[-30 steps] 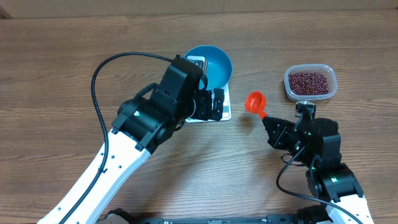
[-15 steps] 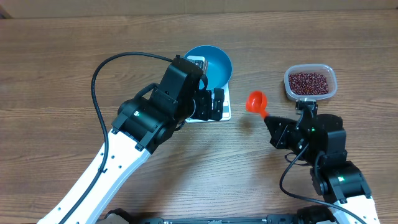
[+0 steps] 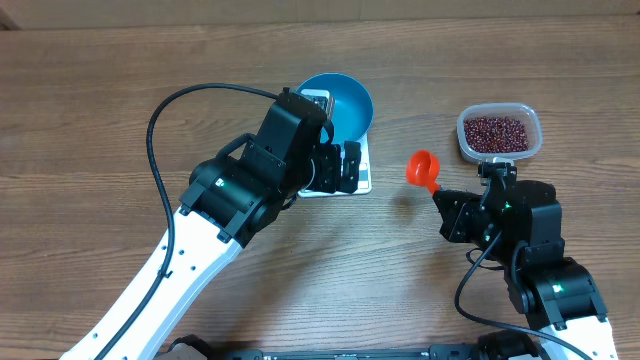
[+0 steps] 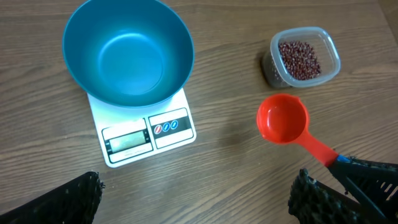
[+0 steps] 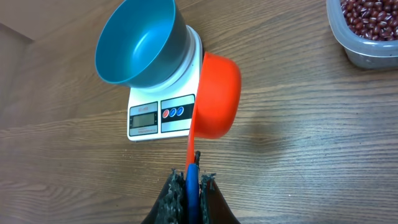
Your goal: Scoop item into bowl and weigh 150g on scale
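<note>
Right claw [image 3: 445, 198] clamped on red scoop [image 3: 422, 167] handle; empty scoop has shifted right, nearer beans [image 3: 497, 131] in tub [image 3: 536, 142]. Left claw [image 3: 338, 166] wide open, holding nothing, by scale [image 4: 140, 134]. Blue bowl [image 3: 348, 102] on scale empty: first scoop not yet taken.

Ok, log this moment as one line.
right tool shut on empty scoop | left tool open near scale | bowl empty on scale | beans in tub

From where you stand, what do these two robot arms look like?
The left arm and right arm have white shells lower down, black blocky housings near the wrists and small green lights. A black cable loops off each. The fingers are black and knobbly.
</note>
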`<move>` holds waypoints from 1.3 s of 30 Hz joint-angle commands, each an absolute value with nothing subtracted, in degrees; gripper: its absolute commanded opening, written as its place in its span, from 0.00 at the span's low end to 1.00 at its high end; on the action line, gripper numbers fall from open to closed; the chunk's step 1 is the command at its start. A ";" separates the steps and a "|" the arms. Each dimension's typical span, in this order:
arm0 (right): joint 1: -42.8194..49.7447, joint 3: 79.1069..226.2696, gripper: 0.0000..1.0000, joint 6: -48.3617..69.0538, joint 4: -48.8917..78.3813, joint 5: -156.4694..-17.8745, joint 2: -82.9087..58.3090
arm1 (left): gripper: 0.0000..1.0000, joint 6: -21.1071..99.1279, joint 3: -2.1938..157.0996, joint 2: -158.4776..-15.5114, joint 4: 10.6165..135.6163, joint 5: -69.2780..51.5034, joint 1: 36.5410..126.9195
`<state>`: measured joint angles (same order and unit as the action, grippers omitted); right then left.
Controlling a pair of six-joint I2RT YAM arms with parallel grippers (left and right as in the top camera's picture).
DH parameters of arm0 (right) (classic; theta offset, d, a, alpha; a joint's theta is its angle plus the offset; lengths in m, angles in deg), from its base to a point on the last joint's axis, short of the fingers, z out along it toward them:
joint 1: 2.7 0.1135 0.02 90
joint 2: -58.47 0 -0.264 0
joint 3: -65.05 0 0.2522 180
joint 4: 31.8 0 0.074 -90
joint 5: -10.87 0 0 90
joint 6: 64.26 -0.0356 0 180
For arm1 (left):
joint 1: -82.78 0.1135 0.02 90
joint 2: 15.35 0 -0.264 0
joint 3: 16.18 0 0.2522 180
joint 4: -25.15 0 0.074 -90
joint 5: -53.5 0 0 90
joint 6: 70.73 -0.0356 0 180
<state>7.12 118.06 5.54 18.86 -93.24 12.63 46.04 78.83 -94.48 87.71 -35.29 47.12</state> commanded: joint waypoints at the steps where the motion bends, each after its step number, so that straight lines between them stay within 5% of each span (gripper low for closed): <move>1: 6.91 120.20 0.04 6.54 18.76 -92.04 13.22 | 1.00 45.03 79.81 -94.41 86.90 -35.77 46.79; 13: 6.91 120.20 0.04 6.54 22.65 -92.01 13.20 | 0.98 44.99 79.81 -94.41 87.01 -34.59 46.79; 18: 6.91 120.20 0.04 6.54 22.82 -92.01 13.20 | 0.04 45.01 79.79 -95.27 87.62 -37.52 46.79; 39: 6.86 121.66 0.04 4.82 26.08 -82.11 13.20 | 0.04 38.52 79.70 -112.14 90.31 -43.60 43.25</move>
<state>7.10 118.47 5.12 26.36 -84.67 12.63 40.84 78.85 -110.48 90.72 -41.61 44.06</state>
